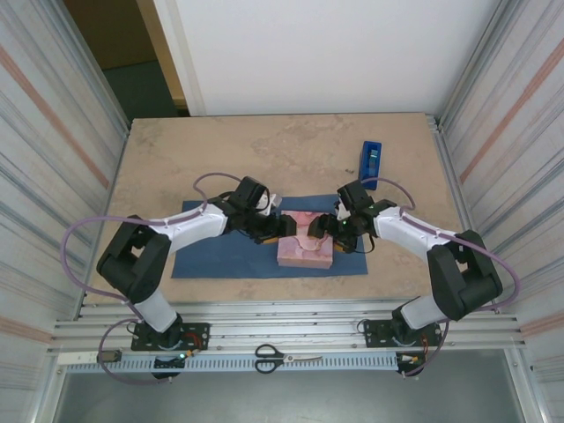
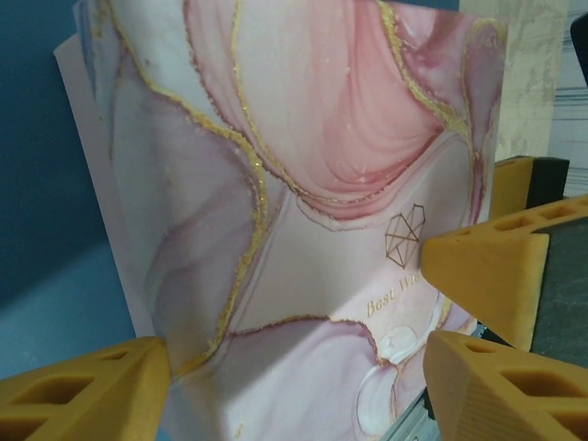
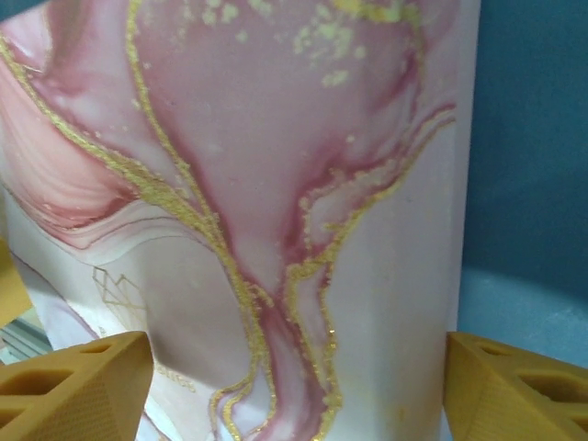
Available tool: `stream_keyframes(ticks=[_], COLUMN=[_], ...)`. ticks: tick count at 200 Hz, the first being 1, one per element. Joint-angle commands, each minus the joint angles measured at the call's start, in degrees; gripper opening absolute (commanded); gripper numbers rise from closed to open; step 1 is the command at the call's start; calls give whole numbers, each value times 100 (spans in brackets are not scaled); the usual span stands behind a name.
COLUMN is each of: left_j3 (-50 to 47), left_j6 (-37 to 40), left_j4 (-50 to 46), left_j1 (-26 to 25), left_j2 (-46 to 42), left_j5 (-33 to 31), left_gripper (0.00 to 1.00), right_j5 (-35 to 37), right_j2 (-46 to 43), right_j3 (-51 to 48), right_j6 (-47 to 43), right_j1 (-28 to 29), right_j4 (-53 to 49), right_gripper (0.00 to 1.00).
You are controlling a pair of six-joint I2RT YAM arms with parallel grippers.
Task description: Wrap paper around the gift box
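While box point(image 1: 306, 250) sits on paper point(image 1: 220, 256), near edge, left pincer point(image 1: 285, 229) and right pincer point(image 1: 324, 229) gape wide with outer fingers against its sides, holding it between them. Box likely stiff, light, slick: grip opposite edges. Paper flimsy.

I count two arms on my feed, the left arm point(image 1: 189, 225) and the right arm point(image 1: 414, 231). There are two grippers, the left gripper point(image 1: 284, 227) and the right gripper point(image 1: 324, 229), each with two yellow fingers point(image 2: 83, 390). Mid-table I have one box point(image 1: 306, 249) and one paper point(image 1: 211, 256). There is one tape dispenser point(image 1: 371, 159) far right, one scissors point(image 1: 284, 357) nearest me, and one table point(image 1: 291, 150).
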Motion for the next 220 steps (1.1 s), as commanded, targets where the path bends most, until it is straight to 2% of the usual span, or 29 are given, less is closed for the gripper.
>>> stream_keyframes(ticks=[1, 26, 51, 98, 158, 220], left_j3=[-83, -96, -185, -617, -1027, -1315], left_j6=[16, 0, 9, 182, 460, 642], left_j4=[151, 240, 139, 48, -57, -213], left_j1=[22, 26, 100, 684, 1231, 1443], left_j2=[140, 62, -348, -1012, -1214, -1257], left_j5=[135, 181, -74, 39, 210, 58], left_gripper=[74, 68, 67, 67, 67, 78], right_j5=[-121, -18, -40, 19, 113, 242], right_j2=[55, 78, 149, 635, 1530, 1684], right_j3=[61, 388, 657, 1096, 1697, 1483], right_j6=[-12, 54, 183, 515, 594, 653], right_j1=[174, 404, 600, 925, 1147, 1205], right_j4=[100, 21, 164, 585, 813, 784], right_gripper=[75, 71, 72, 72, 72, 74])
